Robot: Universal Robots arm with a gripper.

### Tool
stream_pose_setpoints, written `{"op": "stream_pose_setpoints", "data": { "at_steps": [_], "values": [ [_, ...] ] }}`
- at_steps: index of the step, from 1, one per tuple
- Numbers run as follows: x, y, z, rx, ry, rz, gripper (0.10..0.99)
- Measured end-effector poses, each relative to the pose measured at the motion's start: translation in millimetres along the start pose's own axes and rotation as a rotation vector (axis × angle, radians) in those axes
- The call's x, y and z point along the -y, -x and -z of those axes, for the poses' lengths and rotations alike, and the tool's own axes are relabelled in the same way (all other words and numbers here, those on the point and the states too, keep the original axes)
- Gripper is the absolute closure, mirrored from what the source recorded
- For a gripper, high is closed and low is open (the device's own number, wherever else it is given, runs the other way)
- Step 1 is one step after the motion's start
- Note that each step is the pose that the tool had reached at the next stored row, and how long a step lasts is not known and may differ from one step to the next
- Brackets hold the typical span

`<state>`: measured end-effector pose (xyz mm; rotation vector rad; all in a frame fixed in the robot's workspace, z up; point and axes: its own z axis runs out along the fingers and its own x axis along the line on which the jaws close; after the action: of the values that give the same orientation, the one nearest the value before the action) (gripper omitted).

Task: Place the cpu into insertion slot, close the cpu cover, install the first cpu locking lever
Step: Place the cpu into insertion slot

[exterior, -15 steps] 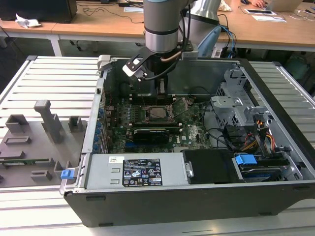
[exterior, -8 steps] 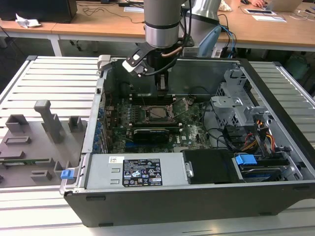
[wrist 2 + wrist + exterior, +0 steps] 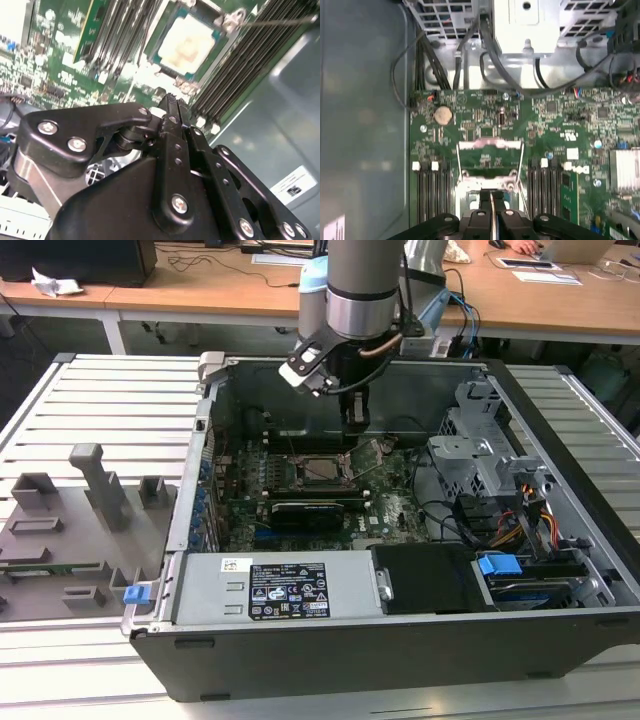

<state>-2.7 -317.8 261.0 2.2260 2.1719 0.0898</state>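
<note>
The cpu [image 3: 187, 45], a pale beige-silver square, lies flat in the insertion slot [image 3: 303, 462] on the green motherboard. The cpu cover [image 3: 490, 145], a thin silver frame with a cut-out centre, is swung back off the socket so the board shows through it. A thin wire locking lever [image 3: 280, 21] stands free beside the socket. My gripper [image 3: 170, 100] hangs a little above the socket's edge with its black fingers almost closed. In the exterior view the gripper [image 3: 356, 423] sits just behind the cpu [image 3: 322, 469], toward that view's right.
Long black memory slots [image 3: 432, 190] flank the socket on both sides. A black expansion card [image 3: 315, 510] lies in front of it. The power supply [image 3: 280, 590], drive cage [image 3: 480, 450] and cables [image 3: 485, 65] crowd the case. A grey fixture tray [image 3: 70, 530] stands outside.
</note>
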Motion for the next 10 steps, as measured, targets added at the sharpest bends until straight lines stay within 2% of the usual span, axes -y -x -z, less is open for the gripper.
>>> {"op": "stream_pose_setpoints", "data": {
  "at_steps": [8,10],
  "values": [
    [-20.8,-0.5,-3.6,0.0005,-0.004,0.0,0.933],
    [-28.3,-0.8,-4.6,0.0009,-0.004,0.0,0.933]
  ]
}}
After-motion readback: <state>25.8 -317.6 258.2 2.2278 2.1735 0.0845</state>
